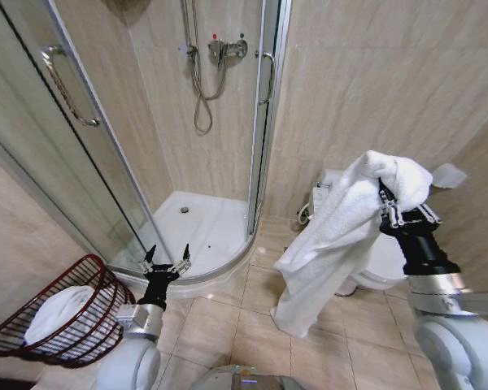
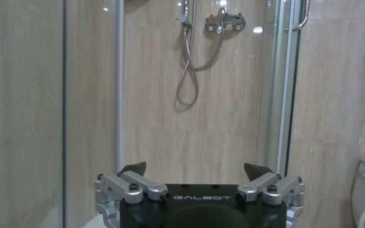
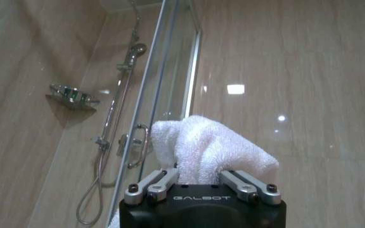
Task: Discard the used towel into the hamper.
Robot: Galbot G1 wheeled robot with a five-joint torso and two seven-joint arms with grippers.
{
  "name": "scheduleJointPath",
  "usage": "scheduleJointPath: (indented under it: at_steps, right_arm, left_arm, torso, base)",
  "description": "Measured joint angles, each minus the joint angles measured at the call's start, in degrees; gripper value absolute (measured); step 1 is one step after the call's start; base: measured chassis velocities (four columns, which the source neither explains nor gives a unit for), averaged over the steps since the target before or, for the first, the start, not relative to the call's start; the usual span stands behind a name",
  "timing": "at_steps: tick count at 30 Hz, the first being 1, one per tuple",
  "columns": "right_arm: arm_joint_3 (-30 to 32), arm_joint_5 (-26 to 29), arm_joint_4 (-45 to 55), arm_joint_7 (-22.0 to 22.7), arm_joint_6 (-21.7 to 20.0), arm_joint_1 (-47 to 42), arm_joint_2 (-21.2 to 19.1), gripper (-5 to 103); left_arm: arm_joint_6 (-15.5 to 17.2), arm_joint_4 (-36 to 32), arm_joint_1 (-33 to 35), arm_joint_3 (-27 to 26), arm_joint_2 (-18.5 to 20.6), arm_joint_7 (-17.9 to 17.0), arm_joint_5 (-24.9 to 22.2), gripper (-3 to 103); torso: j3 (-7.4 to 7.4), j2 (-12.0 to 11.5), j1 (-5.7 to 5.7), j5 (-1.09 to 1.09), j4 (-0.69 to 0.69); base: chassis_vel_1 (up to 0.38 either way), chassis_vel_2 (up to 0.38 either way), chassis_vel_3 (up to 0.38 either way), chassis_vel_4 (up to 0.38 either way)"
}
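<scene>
A white towel (image 1: 329, 236) hangs in long folds from my right gripper (image 1: 389, 205), which is raised at the right, in front of the toilet, and shut on the cloth. The right wrist view shows the towel (image 3: 211, 147) bunched between that gripper's (image 3: 201, 176) fingers. The hamper (image 1: 106, 323), a dark red wire basket, stands on the floor at the far lower left, with a white cloth (image 1: 55, 313) lying inside it. My left gripper (image 1: 166, 263) is held low beside the hamper, near the shower's curved sill, open and holding nothing (image 2: 195, 170).
A glass shower enclosure (image 1: 106, 162) with a white tray (image 1: 199, 231) fills the corner ahead. A white toilet (image 1: 382, 260) stands against the right wall behind the towel. Beige floor tiles (image 1: 228, 325) lie between the hamper and the toilet.
</scene>
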Motion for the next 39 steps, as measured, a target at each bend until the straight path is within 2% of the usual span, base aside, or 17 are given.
scheduleJointPath:
  at_steps: [39]
  right_arm:
    - [-0.57, 0.29, -0.04, 0.01, -0.23, -0.39, 1.30, 13]
  left_arm:
    - [0.00, 0.00, 0.00, 0.00, 0.00, 0.00, 0.00, 100]
  torso:
    - [5.90, 9.93, 4.05, 0.00, 0.00]
  base:
    - [0.000, 0.000, 0.000, 0.000]
